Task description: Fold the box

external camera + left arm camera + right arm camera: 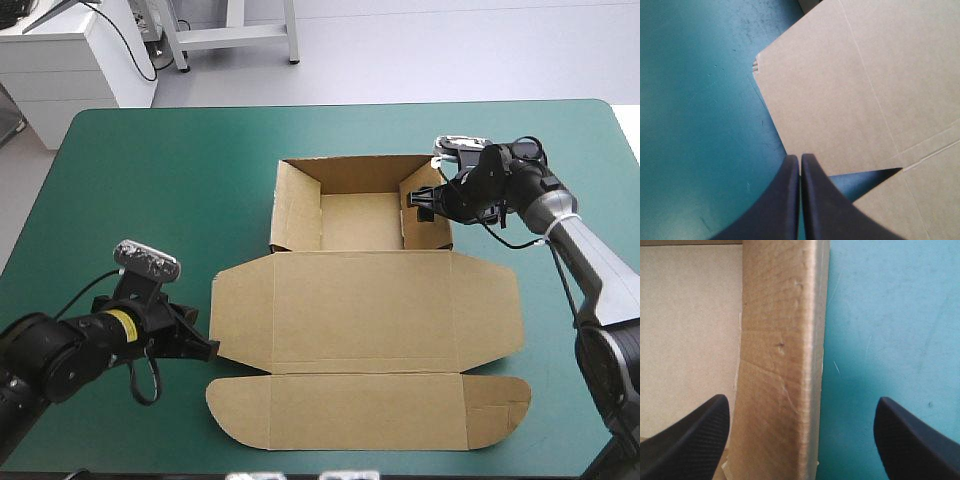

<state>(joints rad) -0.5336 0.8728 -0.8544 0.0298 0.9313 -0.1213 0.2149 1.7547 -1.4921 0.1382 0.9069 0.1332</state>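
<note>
The brown box (365,300) lies in the middle of the table as an open tray with raised walls at the far side and its lid flat toward the near edge. My left gripper (208,350) is raised over the teal-green cover with its tip near the left edge of the flat lid (840,100); its fingers (800,165) are shut, nothing between them. My right gripper (418,200) is open at the tray's right wall (780,355), one finger (690,435) inside the tray and the other finger (915,440) outside over the cover.
Bare teal-green cover (150,180) stretches to the left of the box and along the far side. A narrow strip of cover (560,330) lies between the lid's right flap and the table's right edge.
</note>
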